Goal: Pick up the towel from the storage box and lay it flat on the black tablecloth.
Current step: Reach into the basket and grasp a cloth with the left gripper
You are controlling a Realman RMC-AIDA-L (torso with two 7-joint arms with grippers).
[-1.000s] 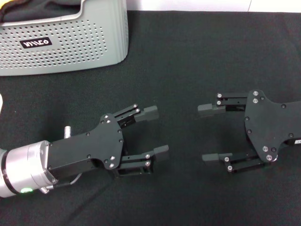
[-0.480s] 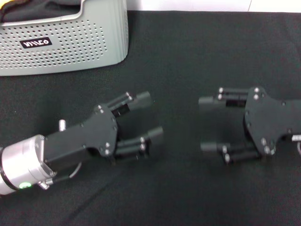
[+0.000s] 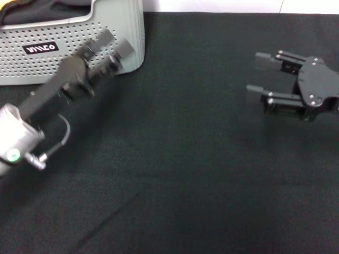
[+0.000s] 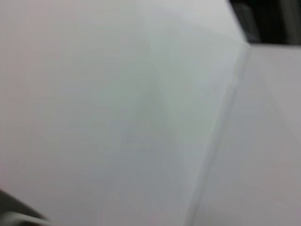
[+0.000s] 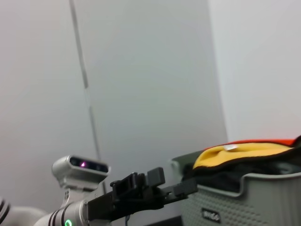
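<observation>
The light grey storage box (image 3: 79, 53) stands at the far left of the black tablecloth (image 3: 185, 174). In the right wrist view the towel (image 5: 244, 151) lies yellow-orange side up, folded over the top of the storage box (image 5: 249, 200). From the head view only a yellow sliver of the towel (image 3: 6, 5) shows. My left gripper (image 3: 114, 43) is raised in front of the box's right corner, open and holding nothing; it is also seen side-on as the left gripper (image 5: 171, 182). My right gripper (image 3: 258, 76) hangs open over the cloth at the far right.
A dark grey cloth (image 3: 47, 10) lies in the box under the towel. White wall stands behind the table; the left wrist view shows mostly that wall. Bare black cloth stretches between the arms and toward the near edge.
My left arm has lifted and swung from the middle of the cloth up to the box. My right gripper has pulled back toward the far right. Both stay open.
</observation>
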